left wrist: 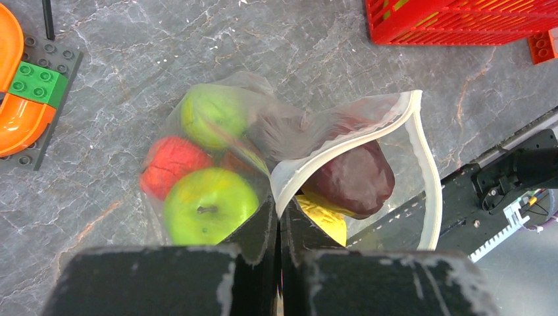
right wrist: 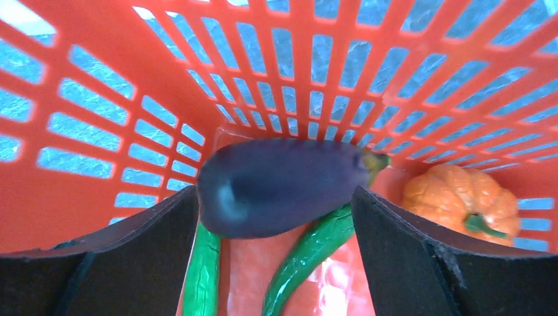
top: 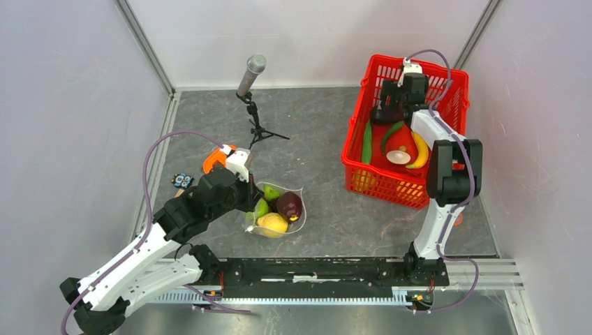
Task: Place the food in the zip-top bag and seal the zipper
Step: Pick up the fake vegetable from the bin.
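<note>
Zip-top bag (top: 279, 209) lies on the counter (top: 314, 139) near-L of centre, mouth gaping, its rim right in the L jaws. Counter is grey, marbled. Red mesh basket (top: 380, 188) sits at far R of it, well apart from the bag. L arm (top: 139, 258) reaches in low from the near-L corner. R arm (top: 447, 174) stands up & bends over into the basket. Mic on small tripod (top: 253, 77) stands far-centre.

L jaws are clenched tight on the bag's L rim, fingers (left wrist: 256, 230) pressed together w/ the plastic pinched btwn them. Zipper (left wrist: 411, 100) strip loops out from there & round, so the mouth is open, not sealed. Inside the bag: green apple (left wrist: 207, 204) just beside the jaws, 2nd green fruit (left wrist: 214, 115) behind it, red piece (left wrist: 174, 164) to their L, dark maroon fruit (left wrist: 355, 178) at the mouth, yellow lemon (left wrist: 322, 220) under that.

R jaws are spread wide inside the basket, w/ purple eggplant (right wrist: 283, 187) lying crosswise btwn the two fingers & filling the gap. Can't tell if they press it or only flank it. Under the eggplant are a green chilli (right wrist: 309, 250) & a long green veg (right wrist: 201, 276). Orange pumpkin (right wrist: 460, 197) sits by the basket wall, and top view shows a banana (top: 421, 150) nearer the arm.

Orange curved piece (left wrist: 20, 99) on a studded grey plate lies L of the bag, apart from it.
</note>
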Controlling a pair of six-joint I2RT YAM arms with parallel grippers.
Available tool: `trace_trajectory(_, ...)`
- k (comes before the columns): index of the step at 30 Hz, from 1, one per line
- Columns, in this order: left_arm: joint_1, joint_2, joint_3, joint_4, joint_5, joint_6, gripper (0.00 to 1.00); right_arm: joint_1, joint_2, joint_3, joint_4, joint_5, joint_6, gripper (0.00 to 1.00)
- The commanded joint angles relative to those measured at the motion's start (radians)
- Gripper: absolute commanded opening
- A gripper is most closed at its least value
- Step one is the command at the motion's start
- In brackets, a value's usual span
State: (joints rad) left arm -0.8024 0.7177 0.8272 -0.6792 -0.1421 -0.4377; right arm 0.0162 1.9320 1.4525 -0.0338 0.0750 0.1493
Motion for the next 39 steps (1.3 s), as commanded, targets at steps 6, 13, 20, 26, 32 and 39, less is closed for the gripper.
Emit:
trace_trajectory(6, 0.003, 0.005, 0.02, 0.024, -0.015, -0.003, 0.03, -0.01, 0.081, 0.009, -0.089, 0.035, 0.156, 0.81)
trace_trajectory(13, 0.003, -0.006, 0.007, 0.03, -0.01, -0.006, 0.04, -0.01, 0.173, 0.045, -0.165, 0.071, 0.155, 0.78)
trace_trajectory(20, 0.003, -0.016, 0.0, 0.032, -0.008, -0.008, 0.04, -0.01, 0.094, -0.019, -0.105, 0.046, 0.13, 0.78)
trace_trajectory(26, 0.003, -0.02, -0.007, 0.04, -0.011, -0.011, 0.04, -0.01, -0.044, -0.041, -0.102, 0.101, 0.067, 0.83)
trace_trajectory(32, 0.004, -0.008, -0.005, 0.049, 0.001, -0.011, 0.04, -0.011, -0.034, -0.08, -0.178, 0.181, 0.098, 0.83)
trace_trajectory(39, 0.003, -0.029, -0.008, 0.038, -0.003, -0.011, 0.04, -0.01, 0.062, -0.085, -0.181, 0.173, 0.136, 0.81)
